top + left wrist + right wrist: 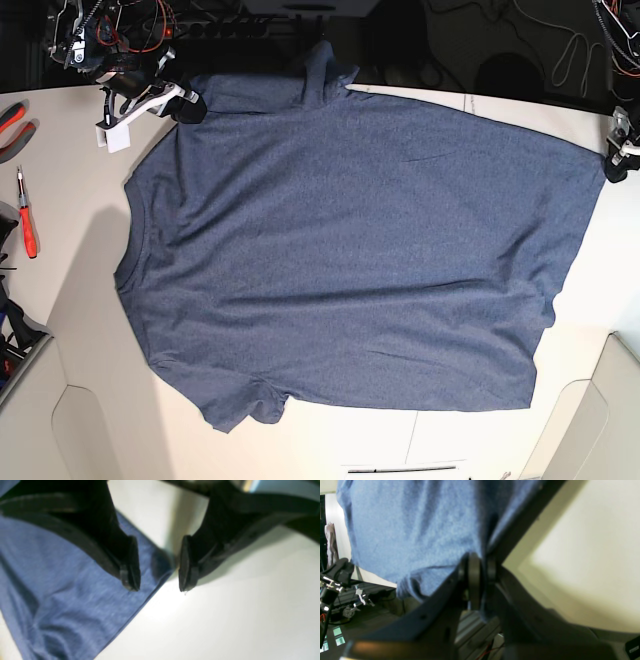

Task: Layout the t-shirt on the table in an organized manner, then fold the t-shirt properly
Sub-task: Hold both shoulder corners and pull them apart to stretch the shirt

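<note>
**Base view: shirt spread flat, one corner pinched**

Base view shows the heathered navy-blue cotton t-shirt [350, 250] lying spread across the off-white matte table [80, 330], plain side up, one sleeve trailing over the far edge. The right gripper [480, 580] is clamped on a fold of the cloth near that sleeve; the left gripper [158, 565] stands part open over the hem edge, holding nothing. The fabric looks light, limp and prone to wrinkling, so it is best taken at hem corners or shoulder seams.

No text or label can be read.
</note>
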`<state>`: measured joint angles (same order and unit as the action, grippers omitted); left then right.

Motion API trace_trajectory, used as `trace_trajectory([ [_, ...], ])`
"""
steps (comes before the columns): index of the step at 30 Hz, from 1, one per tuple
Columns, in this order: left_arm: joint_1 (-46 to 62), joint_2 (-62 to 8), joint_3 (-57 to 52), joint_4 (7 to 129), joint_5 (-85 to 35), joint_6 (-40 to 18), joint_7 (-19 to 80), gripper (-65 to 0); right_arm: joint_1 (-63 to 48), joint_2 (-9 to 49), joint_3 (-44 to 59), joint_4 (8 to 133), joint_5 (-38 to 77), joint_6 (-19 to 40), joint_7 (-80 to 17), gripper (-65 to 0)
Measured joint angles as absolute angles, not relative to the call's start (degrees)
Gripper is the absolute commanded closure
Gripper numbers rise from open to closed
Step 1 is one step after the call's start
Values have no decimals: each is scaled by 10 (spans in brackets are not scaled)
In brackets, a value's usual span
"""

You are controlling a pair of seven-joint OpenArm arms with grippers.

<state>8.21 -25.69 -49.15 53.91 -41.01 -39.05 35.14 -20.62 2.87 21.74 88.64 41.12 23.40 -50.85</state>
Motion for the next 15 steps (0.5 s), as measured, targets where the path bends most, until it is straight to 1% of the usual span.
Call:
trace_trajectory([
  [7,81,-230,-492,540,-423,-391,355,-289,-206,29,217,886,411,234,-509,0],
  [15,81,-227,-492,541,-425,-393,355,-288,-206,29,217,886,411,234,-509,0],
])
